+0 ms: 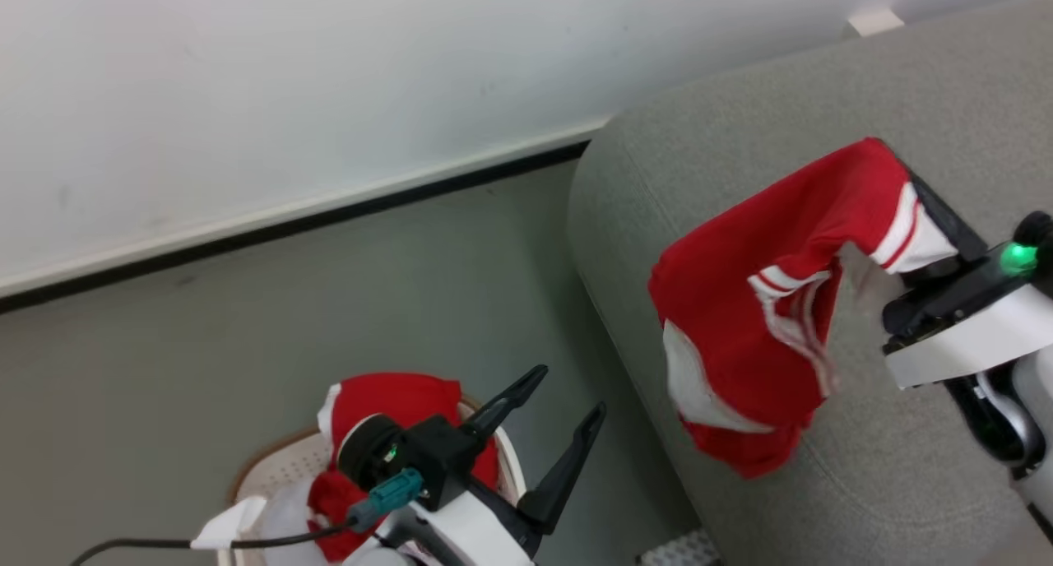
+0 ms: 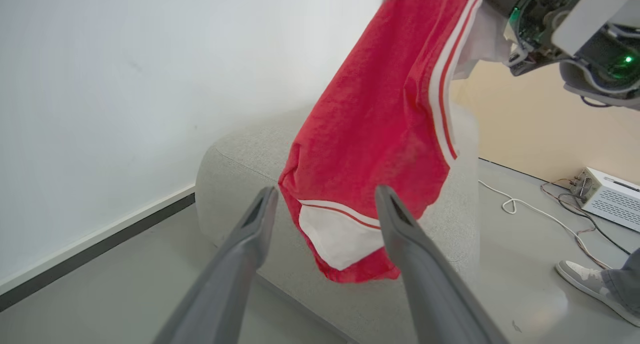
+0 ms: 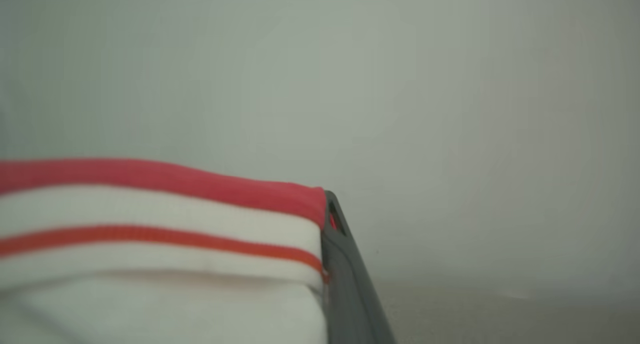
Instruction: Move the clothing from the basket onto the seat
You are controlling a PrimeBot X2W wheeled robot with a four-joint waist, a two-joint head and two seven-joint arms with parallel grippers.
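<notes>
A red garment with white stripes (image 1: 757,303) hangs in the air over the grey seat (image 1: 946,81), and my right gripper (image 1: 905,171) is shut on its striped cuff. The right wrist view shows that cuff (image 3: 150,224) pressed against one dark finger (image 3: 345,274). More red clothing (image 1: 395,401) lies in the cream basket (image 1: 271,467) at the lower left. My left gripper (image 1: 568,393) stands open and empty above the basket's right side. In the left wrist view its fingers (image 2: 260,209) frame the hanging garment (image 2: 380,119) and the seat (image 2: 240,169) beyond.
A white wall with a dark baseboard (image 1: 288,225) runs behind the grey floor (image 1: 247,327). In the left wrist view, a white box (image 2: 610,196) with cables and a person's shoe (image 2: 580,274) sit on the floor beyond the seat.
</notes>
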